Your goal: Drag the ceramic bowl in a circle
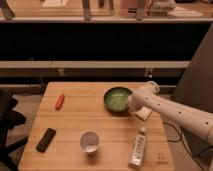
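Sitting toward the back right of the wooden counter (pixel 75 117), the ceramic bowl (pixel 118 99) rests upright with its paler green inside showing. The hand (pixel 131 103) is at the bowl's right rim, touching or just beside it, hidden behind the white arm's end, so whether it grips the rim cannot be told. Judging by its glossy glaze, the bowl is stiff, fairly heavy and slippery to pinch (and it would chip if tipped off the edge). The rim nearest the arm looks like the best hold, one finger inside and one outside, pressing lightly so the base slides instead of lifting. A white cup (pixel 90 141), a bottle (pixel 137 147) and a pale pad (pixel 144 113) lie near the circle's path.
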`<action>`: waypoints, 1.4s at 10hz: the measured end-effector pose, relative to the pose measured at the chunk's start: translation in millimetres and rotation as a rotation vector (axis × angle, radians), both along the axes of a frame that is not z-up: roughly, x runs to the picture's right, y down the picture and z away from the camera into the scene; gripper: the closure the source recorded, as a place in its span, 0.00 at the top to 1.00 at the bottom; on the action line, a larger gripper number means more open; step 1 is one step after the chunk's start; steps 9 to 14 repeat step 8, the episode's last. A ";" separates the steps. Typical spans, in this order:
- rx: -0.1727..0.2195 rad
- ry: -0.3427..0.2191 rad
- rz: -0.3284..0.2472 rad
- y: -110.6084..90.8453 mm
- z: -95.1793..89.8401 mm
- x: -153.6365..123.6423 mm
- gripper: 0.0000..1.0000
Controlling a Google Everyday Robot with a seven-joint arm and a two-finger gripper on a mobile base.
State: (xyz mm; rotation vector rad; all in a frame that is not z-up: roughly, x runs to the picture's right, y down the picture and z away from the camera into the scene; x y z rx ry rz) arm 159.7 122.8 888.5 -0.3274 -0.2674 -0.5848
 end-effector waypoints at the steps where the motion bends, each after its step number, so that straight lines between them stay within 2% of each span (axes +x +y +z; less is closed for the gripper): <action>1: -0.001 0.000 0.000 -0.5 0.5 -0.9 0.00; 6: -0.002 0.011 0.006 -6.5 7.9 -1.5 0.00; 14: -0.006 0.013 0.006 -6.2 9.1 -0.1 0.00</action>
